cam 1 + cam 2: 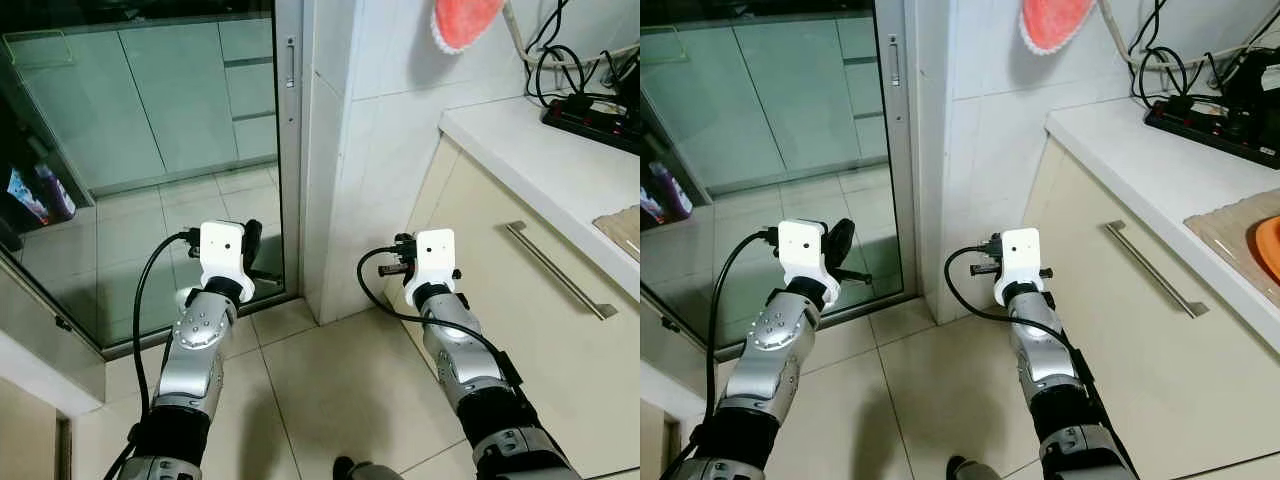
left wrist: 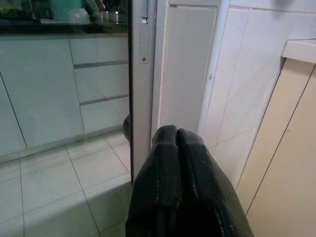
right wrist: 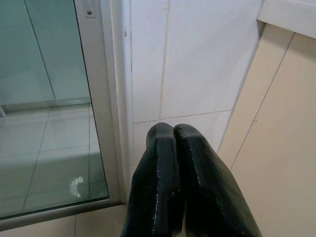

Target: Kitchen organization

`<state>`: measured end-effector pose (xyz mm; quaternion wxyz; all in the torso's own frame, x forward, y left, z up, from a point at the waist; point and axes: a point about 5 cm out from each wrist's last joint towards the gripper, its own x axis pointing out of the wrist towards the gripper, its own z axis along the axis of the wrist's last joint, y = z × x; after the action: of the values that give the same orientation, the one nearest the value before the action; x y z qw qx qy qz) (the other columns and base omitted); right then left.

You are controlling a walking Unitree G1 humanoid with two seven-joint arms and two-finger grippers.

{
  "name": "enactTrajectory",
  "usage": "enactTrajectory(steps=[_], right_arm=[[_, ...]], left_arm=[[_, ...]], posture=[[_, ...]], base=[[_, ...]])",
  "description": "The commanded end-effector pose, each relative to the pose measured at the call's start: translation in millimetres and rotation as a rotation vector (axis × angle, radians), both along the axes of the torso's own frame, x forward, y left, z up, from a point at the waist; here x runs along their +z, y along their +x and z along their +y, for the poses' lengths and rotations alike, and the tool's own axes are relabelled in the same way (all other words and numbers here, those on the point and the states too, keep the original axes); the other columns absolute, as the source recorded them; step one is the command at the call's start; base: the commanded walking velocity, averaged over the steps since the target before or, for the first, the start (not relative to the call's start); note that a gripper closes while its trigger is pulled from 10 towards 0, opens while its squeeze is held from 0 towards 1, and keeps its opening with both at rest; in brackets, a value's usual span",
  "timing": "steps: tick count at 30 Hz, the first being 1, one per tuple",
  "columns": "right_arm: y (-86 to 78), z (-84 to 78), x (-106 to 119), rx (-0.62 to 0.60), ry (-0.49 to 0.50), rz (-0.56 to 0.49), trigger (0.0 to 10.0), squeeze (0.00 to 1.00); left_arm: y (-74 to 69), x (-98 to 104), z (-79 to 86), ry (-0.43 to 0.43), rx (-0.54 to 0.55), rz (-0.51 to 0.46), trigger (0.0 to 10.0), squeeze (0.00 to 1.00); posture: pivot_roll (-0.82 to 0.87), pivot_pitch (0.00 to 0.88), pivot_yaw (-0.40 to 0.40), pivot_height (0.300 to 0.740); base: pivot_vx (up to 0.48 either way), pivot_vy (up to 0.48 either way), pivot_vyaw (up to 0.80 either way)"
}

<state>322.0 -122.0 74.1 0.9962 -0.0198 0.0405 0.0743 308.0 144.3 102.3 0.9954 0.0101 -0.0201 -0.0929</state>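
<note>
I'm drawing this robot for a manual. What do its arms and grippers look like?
Both arms are silver metal with dotted screws, turning black nearer the body. Each wrist carries a white, rounded box with one small dark dot, and a black cable loops from it down the arm. The left gripper and right gripper each have two long black, slightly textured fingers with rounded tips.

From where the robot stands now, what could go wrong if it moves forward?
The left gripper, shut, is pointed toward the glass sliding door; a step forward could knock the pane. The right gripper, also shut, faces the tiled wall corner beside the cabinet, whose handle sticks out and might catch the arm.
</note>
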Motion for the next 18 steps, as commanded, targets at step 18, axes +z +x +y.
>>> enactTrajectory(steps=[18], right_arm=[[1.8,2.8,3.4,0.021,-0.044,-0.019,10.0,0.00]], left_arm=[[-9.0,-10.9,2.8,-0.006,0.031,0.047,10.0,0.00]], posture=[[0.02,0.000,-0.011,0.736]], base=[[0.000,0.000,-0.60]])
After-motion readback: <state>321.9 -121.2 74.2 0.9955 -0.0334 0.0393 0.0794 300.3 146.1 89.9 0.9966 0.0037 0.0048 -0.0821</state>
